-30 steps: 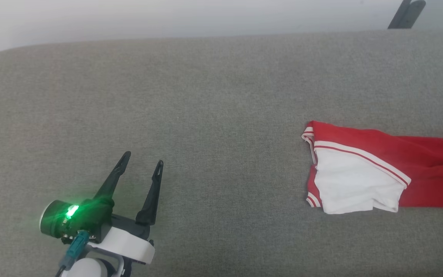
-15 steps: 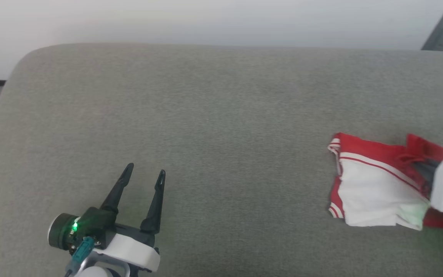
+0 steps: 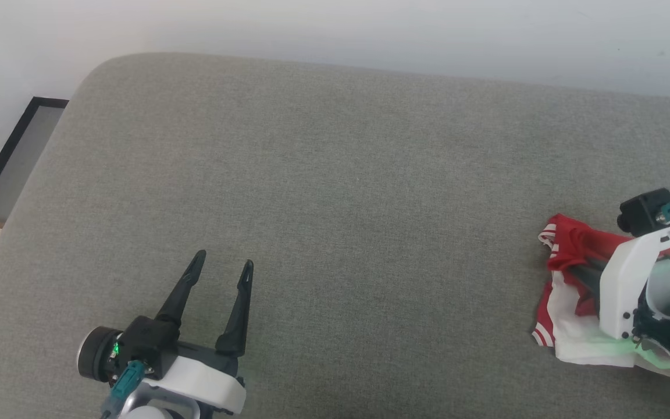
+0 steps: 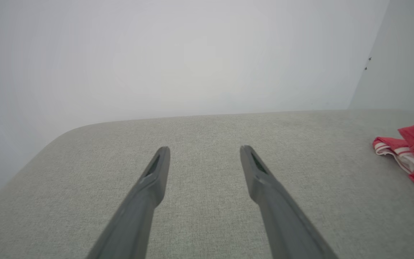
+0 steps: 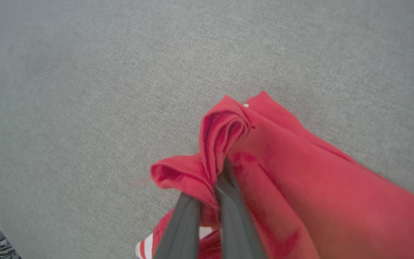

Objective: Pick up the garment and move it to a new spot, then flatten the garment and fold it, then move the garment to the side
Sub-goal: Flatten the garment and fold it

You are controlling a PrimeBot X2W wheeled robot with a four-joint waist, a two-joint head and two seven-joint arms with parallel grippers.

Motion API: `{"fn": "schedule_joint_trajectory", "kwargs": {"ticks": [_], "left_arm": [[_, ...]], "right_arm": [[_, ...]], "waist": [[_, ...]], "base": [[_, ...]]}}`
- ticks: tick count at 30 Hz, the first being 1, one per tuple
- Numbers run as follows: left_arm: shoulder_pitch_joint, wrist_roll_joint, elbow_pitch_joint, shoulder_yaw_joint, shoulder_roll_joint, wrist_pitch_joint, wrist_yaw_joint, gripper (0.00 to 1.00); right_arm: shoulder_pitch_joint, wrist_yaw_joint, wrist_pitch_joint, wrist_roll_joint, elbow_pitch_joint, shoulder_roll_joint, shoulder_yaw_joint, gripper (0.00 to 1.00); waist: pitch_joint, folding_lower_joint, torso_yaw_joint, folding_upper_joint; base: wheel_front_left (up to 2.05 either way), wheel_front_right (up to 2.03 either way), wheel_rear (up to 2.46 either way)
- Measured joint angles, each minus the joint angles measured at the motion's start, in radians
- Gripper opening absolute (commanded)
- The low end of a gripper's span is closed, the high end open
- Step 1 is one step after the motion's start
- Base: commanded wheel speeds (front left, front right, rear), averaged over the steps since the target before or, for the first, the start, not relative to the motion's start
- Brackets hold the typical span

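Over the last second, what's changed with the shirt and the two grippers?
The right gripper has come in over the garment, already shut on a fold of its red cloth, bunching it up. The head camera has swung too, so the garment's shift toward the right edge is not its own move. The left gripper stays open above the grey fabric surface, holding nothing.

Garment (image 3: 567, 244): red body, white sleeve, red-white striped trim. Padded surface (image 3: 335, 203): grey, fine woven fleck. Left tool (image 3: 224, 259): black fingers, white wrist shell, green LED, teal plug. Right tool (image 5: 210, 194): dk grey fingers, white shell, green glow cast on white cloth. Wall (image 3: 335, 23): pale grey-white. Frame (image 3: 18, 145): black.
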Motion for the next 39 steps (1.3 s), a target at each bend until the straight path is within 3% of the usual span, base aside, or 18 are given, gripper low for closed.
{"fn": "schedule_joint_trajectory", "kwargs": {"ticks": [7, 9, 10, 11, 23, 32, 39], "left_arm": [[0.0, -0.001, 0.004, 0.011, 0.002, 0.0, 0.0, 1.0], [0.0, -0.003, 0.006, 0.01, 0.002, 0.0, 0.0, 1.0], [0.0, -0.003, 0.007, 0.01, 0.002, 0.0, 0.0, 1.0], [0.0, -0.004, 0.009, 0.011, 0.003, 0.0, 0.0, 1.0], [0.04, -0.019, 0.042, 0.037, 0.021, 0.0, 0.0, 1.0], [0.095, -0.05, 0.066, 0.069, 0.025, 0.0, 0.0, 1.0], [0.113, -0.081, 0.091, 0.105, 0.027, 0.0, 0.0, 1.0]], "right_arm": [[0.016, 0.0, -0.014, -0.02, 0.049, 0.04, -0.01, 0.0], [0.016, 0.0, -0.032, -0.034, 0.055, 0.052, -0.007, 0.45], [0.016, 0.0, -0.039, -0.037, 0.058, 0.056, -0.006, 0.85], [0.014, 0.0, -0.048, -0.039, 0.06, 0.06, -0.002, 1.0], [-0.002, 0.0, -0.305, -0.053, 0.065, 0.05, 0.003, 1.0], [0.054, 0.0, -0.515, -0.023, 0.136, 0.045, -0.01, 1.0], [0.077, 0.0, -0.662, -0.087, 0.206, 0.065, -0.04, 1.0]], "waist": [[-0.002, 0.0, -0.009, 0.0], [-0.004, 0.0, -0.018, 0.0], [-0.005, 0.0, -0.022, 0.0], [-0.006, 0.0, -0.028, 0.0], [-0.061, 0.0, -0.115, 0.0], [-0.14, 0.0, -0.18, 0.0], [-0.176, 0.0, -0.219, 0.0]], "base": [[0.0, 0.0, 0.0], [0.0, 0.0, 0.0], [0.0, 0.0, 0.0], [0.0, 0.0, 0.0], [0.0, 0.0, 0.0], [0.0, 0.0, 0.0], [0.0, 0.0, 0.0]]}}
